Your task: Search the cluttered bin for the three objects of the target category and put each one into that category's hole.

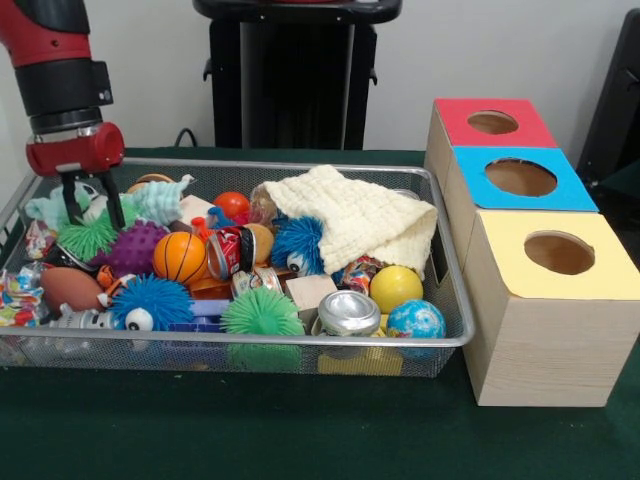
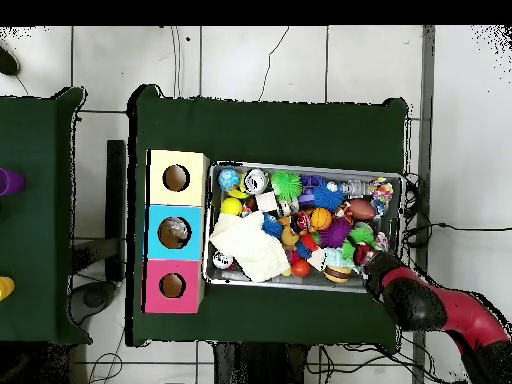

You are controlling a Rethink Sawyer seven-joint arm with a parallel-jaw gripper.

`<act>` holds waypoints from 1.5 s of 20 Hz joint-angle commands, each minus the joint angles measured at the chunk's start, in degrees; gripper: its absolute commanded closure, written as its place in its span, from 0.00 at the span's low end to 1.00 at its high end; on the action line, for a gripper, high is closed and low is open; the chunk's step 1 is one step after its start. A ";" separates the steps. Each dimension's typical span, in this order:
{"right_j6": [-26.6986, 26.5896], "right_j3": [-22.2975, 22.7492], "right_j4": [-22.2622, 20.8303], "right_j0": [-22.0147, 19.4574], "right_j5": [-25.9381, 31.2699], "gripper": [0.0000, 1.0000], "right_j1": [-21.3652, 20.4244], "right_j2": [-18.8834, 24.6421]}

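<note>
So the gripper is down at the far corner of the bin, on the left side in the front view, and its two dark fingers are spread apart with nothing pinched between them. The tips hang just over a green spiky ball and a pale teal soft toy, with a purple spiky ball right beside them. Two of the crinkly clear packets I can make out sit along that same left end: one against the rim near the fingers, and another nearer the front corner, showing blue, white and some red through the plastic. Both lie to the left of and nearer the camera than the gripper, not touching it. I can see a third one in the pile, beside the yellow ball. The rest of the bin is a mess: an orange basketball, a red can, a cream cloth draped over the far right part, a yellow ball and a globe ball. The three wooden boxes with red, blue and yellow tops stand just outside the bin's right side.
</note>
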 commanded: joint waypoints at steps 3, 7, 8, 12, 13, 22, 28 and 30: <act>-20.49 -6.94 -2.03 -0.96 10.36 0.00 3.02 4.88; -21.28 -7.36 -1.06 -1.32 12.69 0.00 2.38 6.02; -21.46 -7.52 -0.86 -1.38 13.25 0.00 2.22 6.34; -21.69 -7.84 -0.30 -1.63 15.02 0.00 1.77 7.43; -21.51 -7.75 -0.35 -1.72 15.05 0.00 1.68 7.59; -21.88 -8.28 0.97 -1.89 17.81 0.00 0.26 9.36; -23.09 -9.45 1.61 -1.86 18.98 0.00 0.66 10.11; -23.18 -9.68 1.94 -1.73 19.43 0.00 0.46 10.21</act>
